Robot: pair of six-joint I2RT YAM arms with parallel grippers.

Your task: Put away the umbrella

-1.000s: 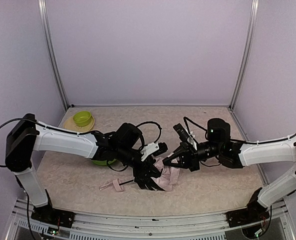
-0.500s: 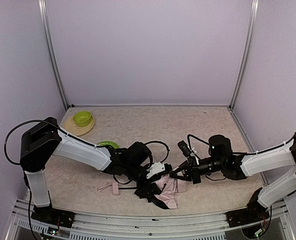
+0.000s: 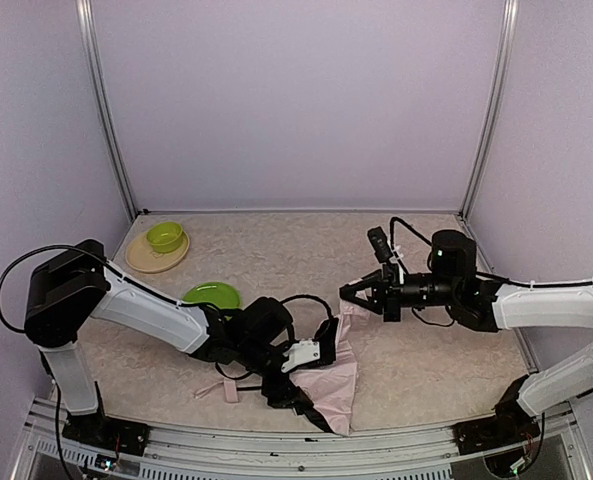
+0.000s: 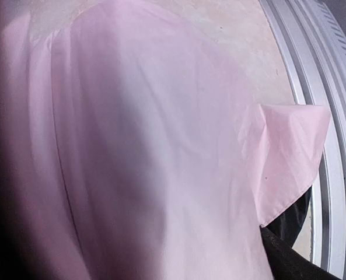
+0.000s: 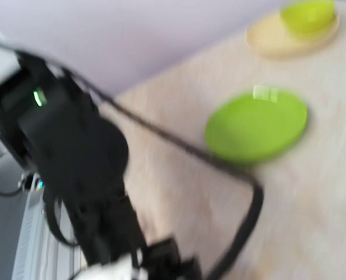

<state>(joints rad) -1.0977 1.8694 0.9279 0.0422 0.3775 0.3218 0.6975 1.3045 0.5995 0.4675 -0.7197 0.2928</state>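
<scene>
Pink umbrella [image 3: 338,385] slumped at the table's [image 3: 426,360] near edge
Our left gripper [image 3: 294,388] is buried in its crumpled fabric, so we can't tell its grip. The right gripper [image 3: 348,293] hangs shut on the fabric's far tip.

no readable text, no labels, no brands, no numbers
</scene>
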